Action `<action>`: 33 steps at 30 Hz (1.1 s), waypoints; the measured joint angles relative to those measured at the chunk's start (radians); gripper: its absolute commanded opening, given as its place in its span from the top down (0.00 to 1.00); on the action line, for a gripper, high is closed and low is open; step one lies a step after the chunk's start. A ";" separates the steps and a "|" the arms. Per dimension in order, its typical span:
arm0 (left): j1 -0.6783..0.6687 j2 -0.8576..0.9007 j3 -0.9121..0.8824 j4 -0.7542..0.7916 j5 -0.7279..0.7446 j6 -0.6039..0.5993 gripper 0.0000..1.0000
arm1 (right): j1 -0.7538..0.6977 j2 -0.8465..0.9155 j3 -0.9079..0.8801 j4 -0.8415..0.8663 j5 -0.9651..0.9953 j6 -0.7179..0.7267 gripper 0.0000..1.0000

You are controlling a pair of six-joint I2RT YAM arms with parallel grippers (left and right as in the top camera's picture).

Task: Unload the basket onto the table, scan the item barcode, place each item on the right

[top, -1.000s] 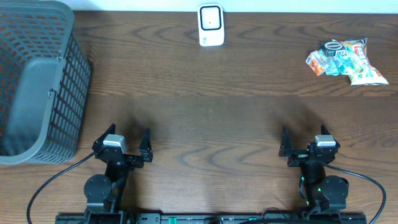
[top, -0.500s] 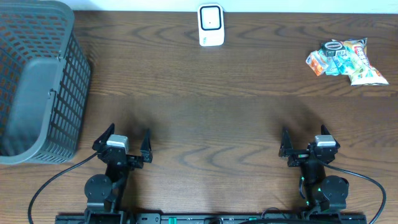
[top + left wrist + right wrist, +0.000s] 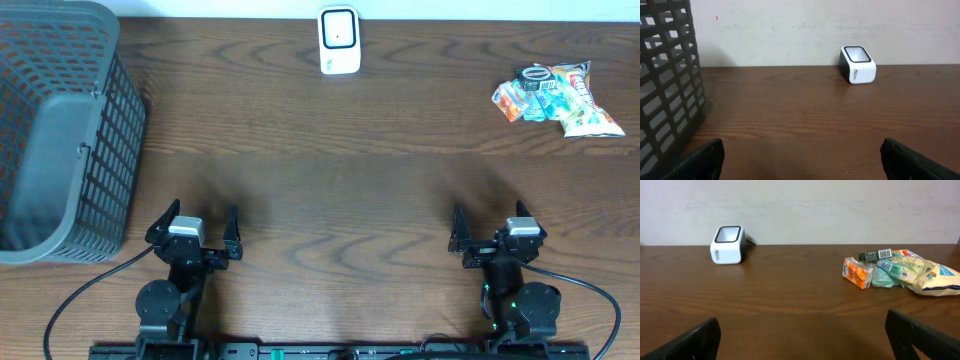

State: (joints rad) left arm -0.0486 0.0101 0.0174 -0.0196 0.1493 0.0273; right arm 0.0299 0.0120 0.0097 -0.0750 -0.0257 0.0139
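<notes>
Far from the scanner (image 3: 339,40), left pincer (image 3: 205,209) and right pincer (image 3: 488,210) gape.

Open tabletop (image 3: 330,170) lies before the scanner (image 3: 339,40); the basket (image 3: 110,150) blocks the left side

White scanner (image 3: 858,71) sat at far edge of worktop (image 3: 800,115), dark mesh basket (image 3: 667,85) at left, end effector (image 3: 802,162) gaped wide.

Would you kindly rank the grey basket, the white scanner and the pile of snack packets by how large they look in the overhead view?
1. grey basket, by far the largest, cut off by the left edge.
2. pile of snack packets, clearly smaller.
3. white scanner, the smallest, narrower than the pile.
</notes>
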 measured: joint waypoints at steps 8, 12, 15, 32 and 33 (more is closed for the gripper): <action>0.000 0.000 0.000 0.000 -0.003 0.000 0.03 | 0.000 0.000 0.000 0.000 0.000 0.000 0.01; 0.000 0.000 0.000 0.000 -0.003 0.000 0.02 | 0.000 0.000 0.000 0.000 0.000 0.000 0.01; 0.000 0.000 0.000 0.000 -0.003 0.000 0.02 | 0.000 0.000 0.000 0.000 0.000 0.000 0.01; 0.000 0.000 0.002 -0.005 -0.025 0.000 0.02 | 0.000 0.000 0.000 0.000 0.000 0.000 0.01; 0.000 0.000 0.002 -0.005 -0.025 0.000 0.02 | 0.000 0.000 0.000 0.000 0.000 0.000 0.01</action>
State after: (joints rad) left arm -0.0486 0.0101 0.0193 -0.0250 0.1242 0.0273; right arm 0.0299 0.0120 0.0097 -0.0750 -0.0257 0.0139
